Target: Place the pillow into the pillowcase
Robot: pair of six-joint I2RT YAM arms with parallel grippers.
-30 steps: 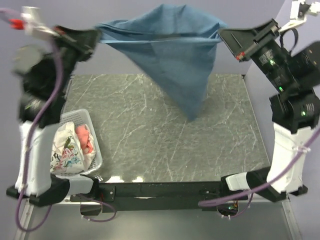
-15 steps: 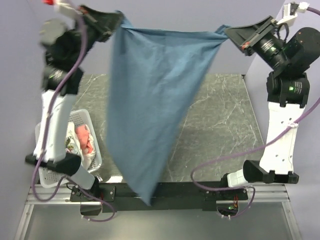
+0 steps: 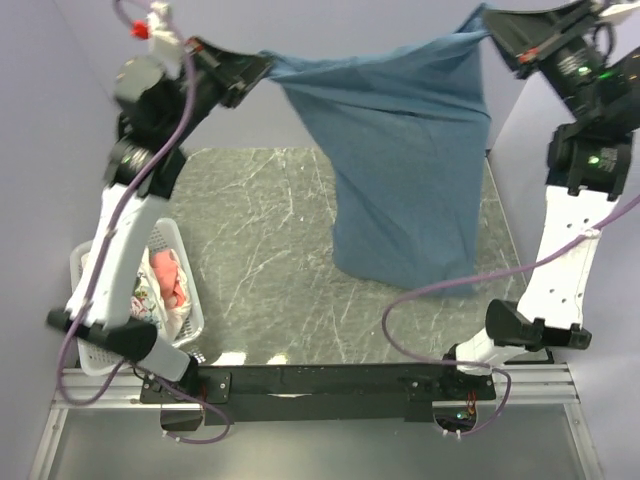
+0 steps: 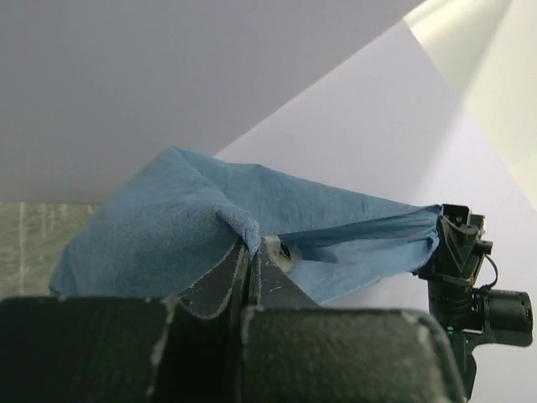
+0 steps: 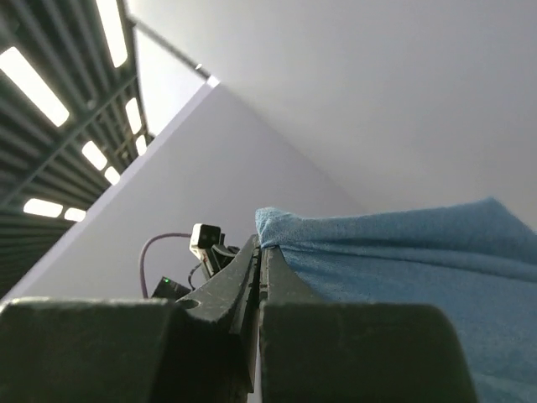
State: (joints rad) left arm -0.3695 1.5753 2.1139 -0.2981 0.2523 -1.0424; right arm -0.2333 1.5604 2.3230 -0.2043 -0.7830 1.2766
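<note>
- Blue fabric, so the pillowcase (image 3: 405,160), is strung up in the air between the two arms. The top edge is pulled across and the rest droops like a loose sack over the right side of the desk (image 3: 260,235).
- The left claw (image 3: 258,68) is pinched tight on the left top corner, with cloth bunched right at its tips in the wrist view.
- The right claw (image 3: 492,25) is clamped on the other top corner, up high.
- Can't tell if the bottom edge touches the desk.
- The pillow: honestly can't make it out anywhere.
- A white basket (image 3: 196,305) sits at the near-left corner, with crumpled white printed stuff and something pink inside.
</note>
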